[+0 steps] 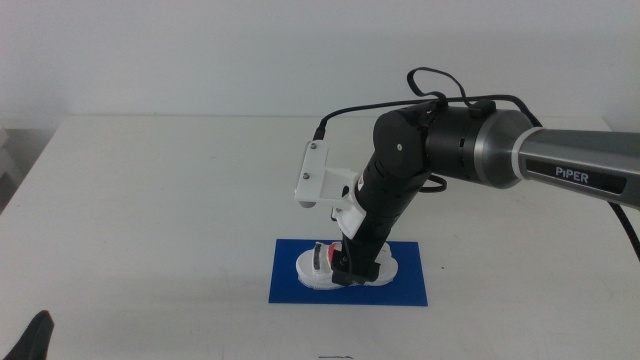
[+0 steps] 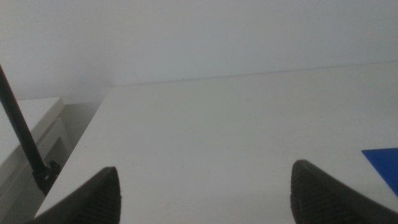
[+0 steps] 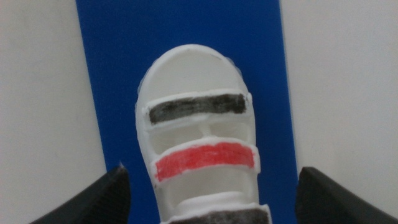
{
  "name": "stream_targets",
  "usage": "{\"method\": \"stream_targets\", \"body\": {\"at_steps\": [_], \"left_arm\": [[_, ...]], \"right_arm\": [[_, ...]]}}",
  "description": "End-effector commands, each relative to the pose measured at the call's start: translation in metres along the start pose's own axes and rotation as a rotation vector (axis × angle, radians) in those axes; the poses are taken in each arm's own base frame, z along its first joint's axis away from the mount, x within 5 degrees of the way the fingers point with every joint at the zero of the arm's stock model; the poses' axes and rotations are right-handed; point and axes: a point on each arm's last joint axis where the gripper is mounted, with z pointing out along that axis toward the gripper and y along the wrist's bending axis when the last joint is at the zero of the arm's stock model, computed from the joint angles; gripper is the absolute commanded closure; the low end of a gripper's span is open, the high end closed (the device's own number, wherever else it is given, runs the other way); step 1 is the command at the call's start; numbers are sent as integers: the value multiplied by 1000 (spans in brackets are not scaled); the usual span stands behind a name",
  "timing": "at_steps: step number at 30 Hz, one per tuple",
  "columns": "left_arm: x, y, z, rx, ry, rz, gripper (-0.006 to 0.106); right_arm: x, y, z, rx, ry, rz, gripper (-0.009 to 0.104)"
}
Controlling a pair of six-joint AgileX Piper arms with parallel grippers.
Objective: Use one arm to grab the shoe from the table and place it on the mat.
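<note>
The white tabletop (image 1: 150, 200) carries everything. The right arm (image 1: 470, 150), black and grey with "PIPER" on it, reaches in from the right and bends down over the blue mat (image 1: 405, 285), which lies flat near the front of the tabletop. The white shoe (image 1: 312, 268) sits on the mat, lengthwise along it; the right wrist view shows its dark strap (image 3: 196, 107) and red strap (image 3: 204, 158) across the top. The right hand (image 1: 350, 272) is down at the shoe, released, its jaws standing apart on either side of it. The left hand (image 1: 30, 338) waits open at the tabletop's front left corner.
</note>
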Motion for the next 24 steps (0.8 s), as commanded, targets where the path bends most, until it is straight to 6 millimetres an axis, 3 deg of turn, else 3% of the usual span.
{"method": "stream_targets", "body": {"at_steps": [1,4,7,11,13,19,24], "left_arm": [[-10,0,-2,0,-105,-23,7],[-10,0,-2,0,-105,-23,7],[-10,0,-2,0,-105,-23,7],[-10,0,-2,0,-105,-23,7],[-10,0,-2,0,-105,-23,7],[-10,0,-2,0,-105,-23,7],[-10,0,-2,0,-105,-23,7]], "right_arm": [[-8,-7,-31,77,-69,-10,16],[-11,-7,-62,123,-122,36,17],[-9,-8,-123,238,-224,137,18],[24,-4,-195,427,-365,473,20],[50,5,-214,519,-447,631,21],[130,61,-237,722,-739,781,23],[174,99,-237,791,-745,857,23]]}}
